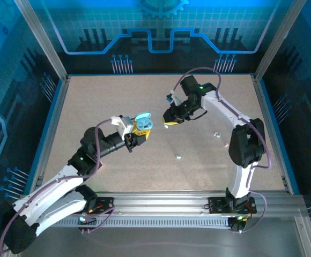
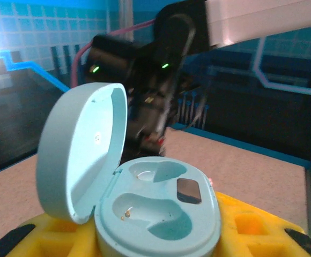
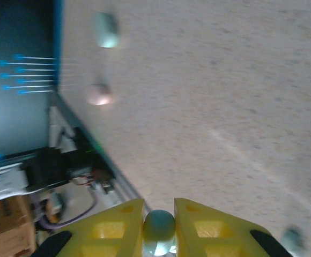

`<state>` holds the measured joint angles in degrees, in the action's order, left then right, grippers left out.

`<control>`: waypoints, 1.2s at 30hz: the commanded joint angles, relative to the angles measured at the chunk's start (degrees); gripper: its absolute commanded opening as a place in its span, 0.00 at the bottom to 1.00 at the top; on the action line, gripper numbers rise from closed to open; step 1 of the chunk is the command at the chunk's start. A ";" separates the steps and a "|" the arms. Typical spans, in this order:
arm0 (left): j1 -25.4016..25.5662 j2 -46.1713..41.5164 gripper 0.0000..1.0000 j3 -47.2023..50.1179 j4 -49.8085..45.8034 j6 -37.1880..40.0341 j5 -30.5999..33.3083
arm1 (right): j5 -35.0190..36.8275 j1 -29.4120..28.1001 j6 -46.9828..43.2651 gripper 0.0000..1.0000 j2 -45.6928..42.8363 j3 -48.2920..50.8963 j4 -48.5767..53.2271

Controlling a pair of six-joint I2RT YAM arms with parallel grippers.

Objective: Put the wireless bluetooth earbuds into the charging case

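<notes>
Earbud (image 3: 159, 229) pinched, long axis along fingers (image 3: 209, 231), case (image 2: 161, 217) open

Right wrist view motion-smeared: pale greenish blob (image 3: 107, 29) and pinkish blob (image 3: 99, 93) are loose earbuds. Tiny pale glossy earbud (image 3: 159, 227) cut by bottom edge. Mint oval plastic charging case (image 2: 145, 214) front cropped.

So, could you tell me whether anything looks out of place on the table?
Yes: loose earbuds lie scattered apart on the table, while the open charging case in the left claw has both wells empty. Nothing looks damaged.
</notes>
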<state>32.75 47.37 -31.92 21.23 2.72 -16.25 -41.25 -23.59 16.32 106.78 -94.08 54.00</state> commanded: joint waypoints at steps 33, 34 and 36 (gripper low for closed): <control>-2.27 10.93 0.34 5.12 15.48 -1.13 5.32 | -16.51 2.11 32.88 0.21 -13.99 12.56 -29.17; -2.29 11.19 0.33 5.20 15.93 -1.06 5.02 | -16.50 2.04 32.51 0.21 -14.30 12.46 -28.93; -2.28 11.49 0.34 5.20 16.37 -0.85 4.10 | -16.30 1.53 31.07 0.21 -14.90 12.23 -28.74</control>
<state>30.79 58.48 -27.07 33.82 0.36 -11.20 -57.34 -21.96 47.57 94.56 -82.06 26.87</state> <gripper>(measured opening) 0.383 0.212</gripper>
